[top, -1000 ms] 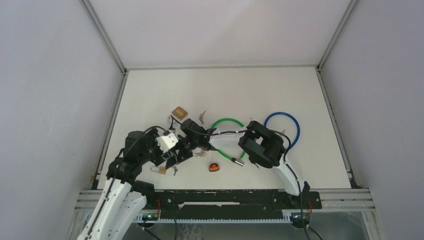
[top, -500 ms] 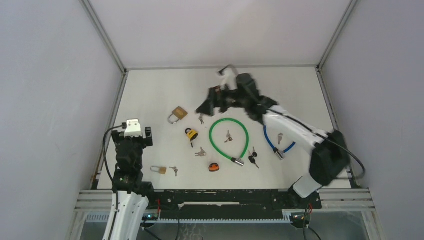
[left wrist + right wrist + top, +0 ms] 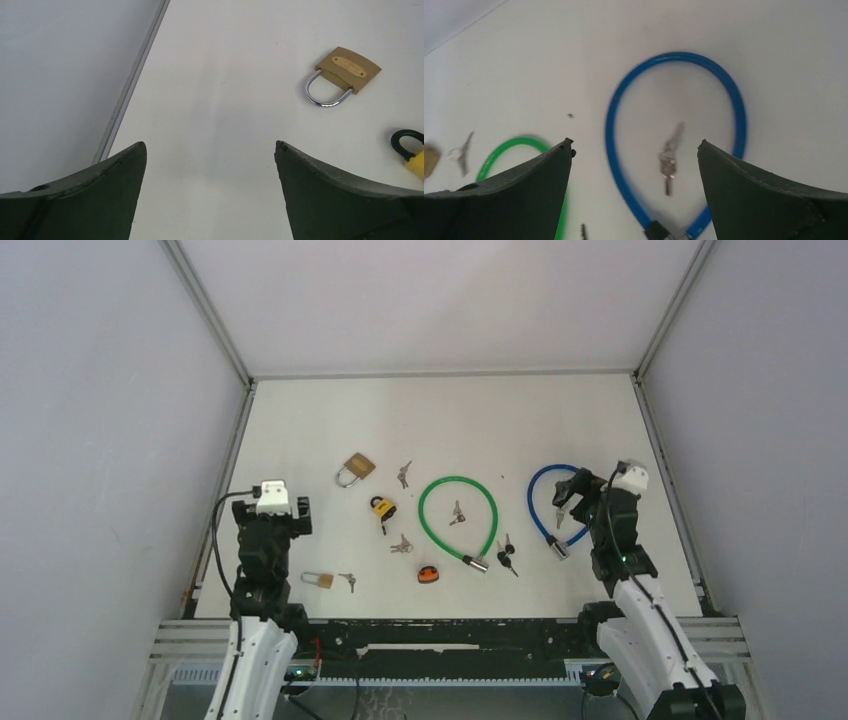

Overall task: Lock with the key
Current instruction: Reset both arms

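A white surface (image 3: 440,420) is enclosed by pale grey walls, and several locks and keys are spread on its near half. A brass padlock (image 3: 347,69) is laid flat at the left, its shackle turned to the near edge, and a yellow padlock (image 3: 381,508) with a black shackle is seen near it, to its right. A smaller brass padlock (image 3: 318,580) with a key (image 3: 349,582) just beside it is placed close to the near edge. In the middle, a green cable lock (image 3: 421,512) is formed into a loop, and a small bunch of keys (image 3: 457,512) is enclosed by it. At the right, a blue cable lock (image 3: 684,55) is looped too, and a silver key (image 3: 669,157) is lying inside this loop. The left fingers (image 3: 100,200) are spread wide apart above bare surface, with nothing between them. The right fingers (image 3: 769,200) are also spread wide over the blue loop, and nothing is held.
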Controlling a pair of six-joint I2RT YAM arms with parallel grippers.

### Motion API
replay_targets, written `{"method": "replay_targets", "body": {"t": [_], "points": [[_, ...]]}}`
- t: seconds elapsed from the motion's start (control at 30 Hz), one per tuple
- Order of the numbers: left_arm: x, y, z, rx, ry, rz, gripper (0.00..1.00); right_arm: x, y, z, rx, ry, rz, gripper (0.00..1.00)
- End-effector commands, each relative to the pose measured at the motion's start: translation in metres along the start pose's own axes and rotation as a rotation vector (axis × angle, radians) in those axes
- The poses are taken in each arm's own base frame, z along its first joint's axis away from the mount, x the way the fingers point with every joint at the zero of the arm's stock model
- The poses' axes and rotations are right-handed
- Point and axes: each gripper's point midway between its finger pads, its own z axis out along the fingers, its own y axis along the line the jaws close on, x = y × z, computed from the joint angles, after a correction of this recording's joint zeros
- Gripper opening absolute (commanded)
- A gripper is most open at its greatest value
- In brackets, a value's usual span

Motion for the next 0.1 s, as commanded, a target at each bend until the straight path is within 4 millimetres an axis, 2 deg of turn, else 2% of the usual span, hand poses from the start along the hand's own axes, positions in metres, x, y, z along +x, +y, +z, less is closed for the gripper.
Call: {"method": "replay_targets", "body": {"t": [0.0,0.07], "points": [[-0.007,-0.007,0.002,0.045,-0.048,-0.004,1.0,-0.023,-0.044,-0.007,0.204,-0.244,0.103,0.99],[-0.009,-0.009,0.001,0.054,-0.059,-0.002,1.0,-0.023,-0.055,-0.011,0.255,-0.272,0.136,0.99]]}}
